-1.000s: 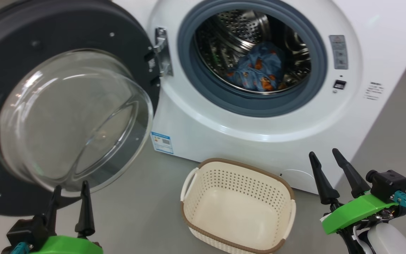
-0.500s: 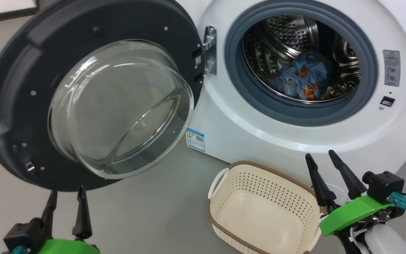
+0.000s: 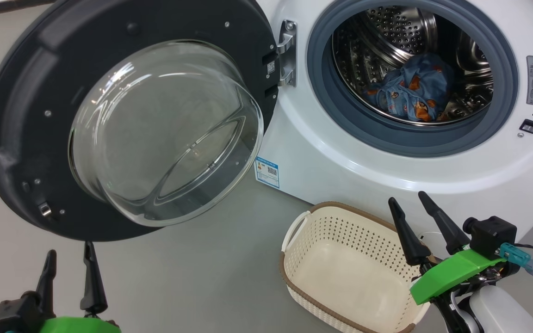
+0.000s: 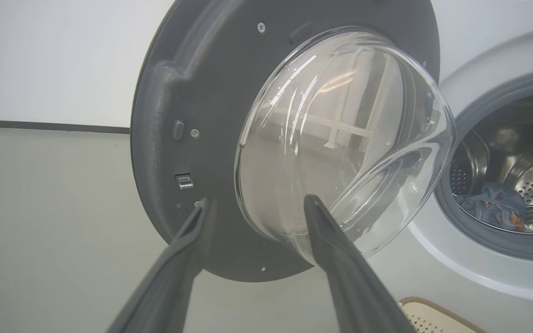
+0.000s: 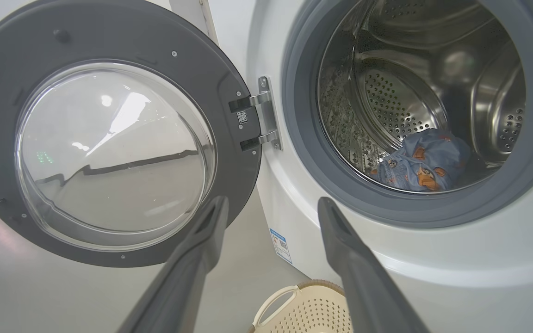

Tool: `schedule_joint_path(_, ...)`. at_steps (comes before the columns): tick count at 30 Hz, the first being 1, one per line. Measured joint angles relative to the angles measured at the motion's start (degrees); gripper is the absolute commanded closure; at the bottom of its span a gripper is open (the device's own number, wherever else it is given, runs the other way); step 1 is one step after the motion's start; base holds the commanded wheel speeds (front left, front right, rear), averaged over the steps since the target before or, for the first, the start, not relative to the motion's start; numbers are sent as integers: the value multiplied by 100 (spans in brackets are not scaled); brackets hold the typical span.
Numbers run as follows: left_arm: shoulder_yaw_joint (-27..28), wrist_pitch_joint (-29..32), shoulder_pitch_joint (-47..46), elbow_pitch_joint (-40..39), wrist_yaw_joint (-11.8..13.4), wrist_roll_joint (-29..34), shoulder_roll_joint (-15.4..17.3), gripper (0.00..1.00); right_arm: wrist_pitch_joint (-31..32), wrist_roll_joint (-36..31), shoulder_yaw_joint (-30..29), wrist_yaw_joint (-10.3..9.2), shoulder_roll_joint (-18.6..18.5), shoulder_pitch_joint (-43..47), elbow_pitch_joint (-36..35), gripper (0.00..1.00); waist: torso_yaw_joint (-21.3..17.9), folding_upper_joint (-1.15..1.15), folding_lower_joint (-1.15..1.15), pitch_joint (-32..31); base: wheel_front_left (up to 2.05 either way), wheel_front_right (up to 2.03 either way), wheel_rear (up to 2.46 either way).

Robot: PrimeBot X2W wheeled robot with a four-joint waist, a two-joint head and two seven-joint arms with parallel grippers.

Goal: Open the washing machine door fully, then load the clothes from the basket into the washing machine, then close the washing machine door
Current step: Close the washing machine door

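Camera swung over the last second: the whole head view shifted, so the washer and basket slid right in frame and the door came fully into it. Log that as your whole body turning. Door, washer and basket keep the same relation to one another.

Door: washing machine door [image 3: 26, 115] stands wide open on its hinge [image 3: 287, 55] at the left of the opening, with the dark inner face and glass bowl [image 3: 164, 134] toward you. First step looks done.

Clothes: the clothes [image 3: 414, 92] lie as a light-blue bundle low in the steel drum [image 3: 387, 32] of the washing machine [image 3: 340, 171], behind the grey seal [image 3: 326, 92]. Nothing appears to hang over the lip.

Basket: the basket [image 3: 336, 231] sits on the floor [image 3: 201, 277] just in front of the washer, below the opening, with its bottom bare. Loading looks finished.

Grippers: left gripper [image 3: 71, 248] is low, below the door's bottom edge and apart from it, fingers spread wide with nothing between them. Its wrist view looks up at the door's inner face. Right gripper [image 3: 405, 197] is spread wide too and carries nothing, hovering over the basket's right end.

Left to do: closing the door, and nothing else. Your left arm looks better placed. It would have to get round the door's free edge and push it toward the opening. I cannot tell whether the door's sweep clears the basket, so check that first.
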Motion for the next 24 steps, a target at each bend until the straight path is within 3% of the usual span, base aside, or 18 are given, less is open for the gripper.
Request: schedule_joint_path(24,-3,10,13,-65,25,11,35,0,0,88,-77,0,4,25,20,0,-57,0,0,-116,0,0,0)
